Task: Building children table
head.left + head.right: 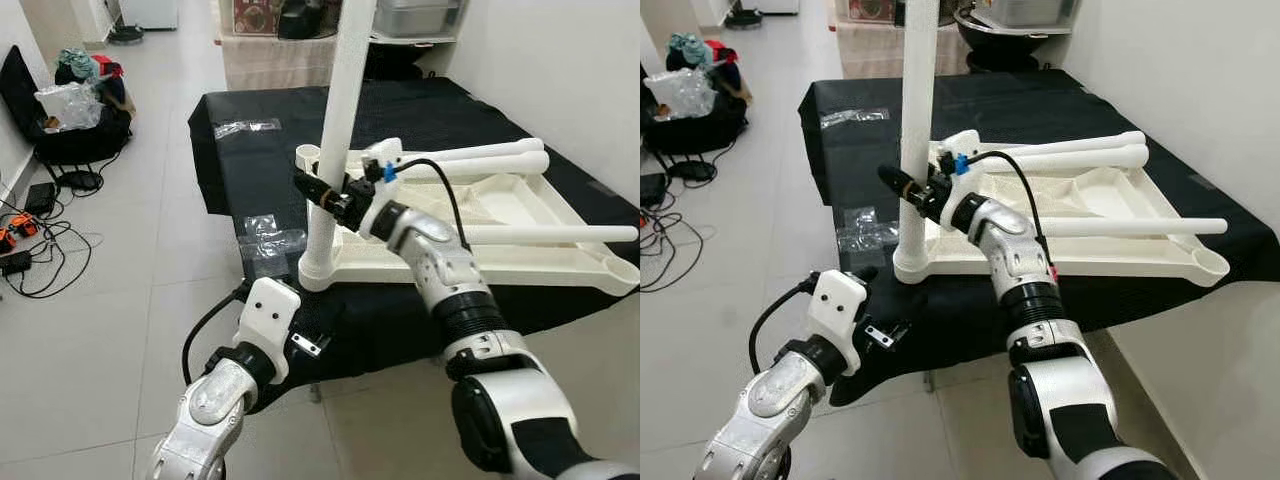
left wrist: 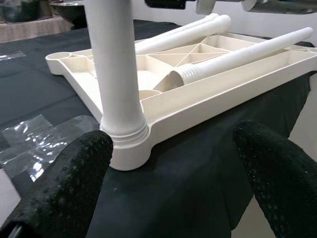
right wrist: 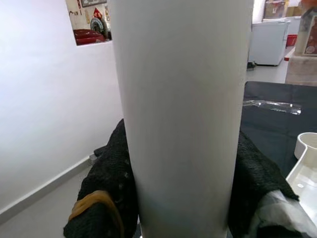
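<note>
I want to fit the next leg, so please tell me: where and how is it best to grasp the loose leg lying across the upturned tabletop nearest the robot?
Probably mid-shaft. The loose leg is a smooth round tube lying flat across the tabletop, bare on top, so descend from above, fingers straddling it crosswise. The open left gripper is free; the right gripper is shut on the upright leg.

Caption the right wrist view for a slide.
Right gripper clamped on the upright white table leg, black fingers on both sides, black-covered table behind.

The right gripper (image 1: 318, 190) reaches forward, fingers clamped (one each side) around an upright leg (image 1: 338, 130). The left gripper (image 2: 168, 183) waits low, fingers spread.
</note>
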`<state>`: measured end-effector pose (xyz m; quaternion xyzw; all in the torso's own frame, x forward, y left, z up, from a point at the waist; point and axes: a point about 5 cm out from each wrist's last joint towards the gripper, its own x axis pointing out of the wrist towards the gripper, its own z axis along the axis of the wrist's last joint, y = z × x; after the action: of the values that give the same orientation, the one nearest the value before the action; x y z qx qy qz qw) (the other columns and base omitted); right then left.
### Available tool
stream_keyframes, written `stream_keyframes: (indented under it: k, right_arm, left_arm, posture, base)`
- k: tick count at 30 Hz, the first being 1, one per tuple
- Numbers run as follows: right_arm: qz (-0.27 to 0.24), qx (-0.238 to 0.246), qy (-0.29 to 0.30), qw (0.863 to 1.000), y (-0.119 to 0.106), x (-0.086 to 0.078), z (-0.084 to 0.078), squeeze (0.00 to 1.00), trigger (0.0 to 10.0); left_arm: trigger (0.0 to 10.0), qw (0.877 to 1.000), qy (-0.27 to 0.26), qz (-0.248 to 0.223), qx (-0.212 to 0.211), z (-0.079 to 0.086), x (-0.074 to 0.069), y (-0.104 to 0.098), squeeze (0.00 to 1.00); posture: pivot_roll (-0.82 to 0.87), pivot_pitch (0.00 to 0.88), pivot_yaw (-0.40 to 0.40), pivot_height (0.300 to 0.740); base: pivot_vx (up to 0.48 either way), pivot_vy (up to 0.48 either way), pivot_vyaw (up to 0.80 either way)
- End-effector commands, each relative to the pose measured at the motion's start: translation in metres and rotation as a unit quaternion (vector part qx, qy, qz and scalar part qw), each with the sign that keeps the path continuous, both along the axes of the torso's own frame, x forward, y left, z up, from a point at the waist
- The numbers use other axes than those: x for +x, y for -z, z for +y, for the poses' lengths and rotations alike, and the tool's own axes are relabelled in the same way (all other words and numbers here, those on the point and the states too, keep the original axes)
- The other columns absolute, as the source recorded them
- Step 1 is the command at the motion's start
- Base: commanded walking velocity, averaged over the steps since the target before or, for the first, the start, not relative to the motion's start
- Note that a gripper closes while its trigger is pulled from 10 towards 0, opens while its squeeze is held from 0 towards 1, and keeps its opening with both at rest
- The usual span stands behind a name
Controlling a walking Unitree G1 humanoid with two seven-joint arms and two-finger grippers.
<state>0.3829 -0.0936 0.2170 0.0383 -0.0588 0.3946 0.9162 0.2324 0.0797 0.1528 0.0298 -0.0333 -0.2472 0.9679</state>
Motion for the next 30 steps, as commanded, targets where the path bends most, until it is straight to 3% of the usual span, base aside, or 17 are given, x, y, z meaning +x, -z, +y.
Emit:
stream_keyframes:
  k: [1, 3, 4, 5, 7, 9, 10, 12, 18, 19, 20, 21, 22, 23, 27, 28, 30]
  right_arm:
    - [0.01, -0.009, 0.02, 1.0, 0.007, 0.0, 0.001, 0.0, 0.0]
    - [0.018, -0.014, 0.06, 0.998, 0.009, 0.003, -0.001, 0.0, 0.0]
    - [0.038, -0.024, 0.201, 0.979, 0.012, 0.011, -0.018, 0.0, 0.0]
    - [0.038, -0.024, 0.201, 0.979, 0.012, 0.011, -0.018, 0.0, 0.0]
    - [0.065, -0.024, 0.445, 0.893, 0.015, 0.014, -0.057, 0.0, 0.0]
    - [0.065, -0.024, 0.445, 0.893, 0.015, 0.014, -0.057, 0.0, 0.0]
    - [0.063, -0.014, 0.518, 0.853, 0.013, 0.008, -0.069, 0.0, 0.0]
    - [0.058, 0.007, 0.557, 0.829, 0.008, 0.004, -0.072, 0.0, 0.0]
    - [0.052, 0.017, 0.541, 0.839, 0.009, 0.005, -0.059, 0.0, 0.0]
    - [0.055, 0.021, 0.532, 0.844, 0.009, 0.005, -0.054, 0.0, 9.1]
    - [0.053, 0.029, 0.501, 0.863, 0.007, 0.007, -0.045, 0.0, 10.0]
    - [0.053, 0.029, 0.501, 0.863, 0.007, 0.007, -0.045, 0.0, 10.0]
    - [0.057, 0.052, 0.47, 0.879, 0.004, 0.009, -0.034, 0.04, 10.0]
    - [0.059, 0.067, 0.437, 0.895, 0.002, 0.011, -0.025, 1.0, 10.0]
    - [0.068, 0.09, 0.389, 0.914, -0.003, 0.012, -0.012, 1.0, 10.0]
    - [0.078, 0.097, 0.318, 0.94, -0.004, 0.011, 0.0, 0.0, 10.0]
    - [0.081, 0.093, 0.194, 0.973, -0.004, 0.007, 0.016, 0.0, 10.0]
  left_arm:
    - [10.0, 1.0, -0.002, 0.005, 0.004, -0.001, -0.001, 0.004, 0.0]
    - [10.0, 1.0, -0.001, 0.005, 0.004, -0.001, 0.0, 0.003, 0.0]
    - [10.0, 1.0, -0.002, 0.003, 0.004, -0.001, 0.001, 0.003, 0.0]
    - [10.0, 1.0, -0.002, 0.003, 0.004, -0.001, 0.001, 0.003, 0.0]
    - [10.0, 1.0, -0.003, 0.001, 0.004, 0.0, 0.002, 0.001, 0.0]
    - [10.0, 1.0, -0.003, 0.001, 0.004, 0.0, 0.002, 0.001, 0.0]
    - [10.0, 1.0, -0.003, 0.0, 0.004, 0.0, 0.003, 0.001, 0.0]
    - [10.0, 1.0, 0.0, -0.002, 0.002, -0.002, 0.002, 0.0, 0.0]
    - [10.0, 1.0, 0.0, -0.001, 0.002, -0.004, 0.002, 0.0, 0.0]
    - [10.0, 1.0, 0.0, 0.0, 0.0, -0.004, 0.002, 0.0, 0.0]
    - [10.0, 1.0, -0.001, -0.001, 0.0, -0.004, 0.002, 0.0, 0.0]
    - [10.0, 1.0, -0.001, -0.001, 0.0, -0.004, 0.002, 0.0, 0.0]
    - [10.0, 1.0, -0.001, 0.001, 0.001, -0.004, 0.002, 0.001, 0.0]
    - [10.0, 1.0, -0.001, 0.002, 0.002, -0.004, 0.002, 0.001, 0.0]
    - [10.0, 1.0, 0.0, 0.002, 0.003, -0.004, 0.002, 0.001, 0.0]
    - [10.0, 1.0, -0.001, 0.001, 0.001, -0.003, 0.002, 0.001, 0.0]
    - [10.0, 1.0, -0.002, 0.0, -0.002, -0.003, 0.003, 0.0, 0.0]
  posture:
    - [0.04, 0.007, -0.084, 0.74]
    - [0.04, 0.007, -0.084, 0.74]
    - [0.03, 0.017, -0.078, 0.74]
    - [0.03, 0.017, -0.078, 0.74]
    - [0.03, 0.016, -0.081, 0.74]
    - [0.03, 0.016, -0.081, 0.74]
    - [0.03, 0.016, -0.081, 0.74]
    - [0.03, 0.023, -0.079, 0.74]
    - [0.02, 0.023, -0.078, 0.74]
    - [0.03, 0.027, -0.081, 0.74]
    - [0.02, 0.027, -0.078, 0.74]
    - [0.02, 0.027, -0.078, 0.74]
    - [0.02, 0.027, -0.078, 0.74]
    - [0.02, 0.027, -0.078, 0.74]
    - [0.02, 0.03, -0.079, 0.74]
    - [0.02, 0.035, -0.079, 0.74]
    - [0.02, 0.036, -0.077, 0.74]
  base:
    - [0.0, 0.0, 0.0]
    - [0.0, 0.0, 0.0]
    - [0.0, 0.0, 0.0]
    - [0.0, 0.0, 0.0]
    - [0.0, 0.0, 0.0]
    - [0.0, 0.0, 0.0]
    - [0.0, 0.0, 0.0]
    - [0.0, 0.0, 0.0]
    - [0.0, 0.0, 0.0]
    - [0.0, 0.0, 0.0]
    - [0.0, 0.0, 0.0]
    - [0.0, 0.0, 0.0]
    - [0.0, 0.0, 0.0]
    - [0.0, 0.0, 0.0]
    - [0.0, 0.0, 0.0]
    - [0.0, 0.0, 0.0]
    - [0.0, 0.0, 0.0]
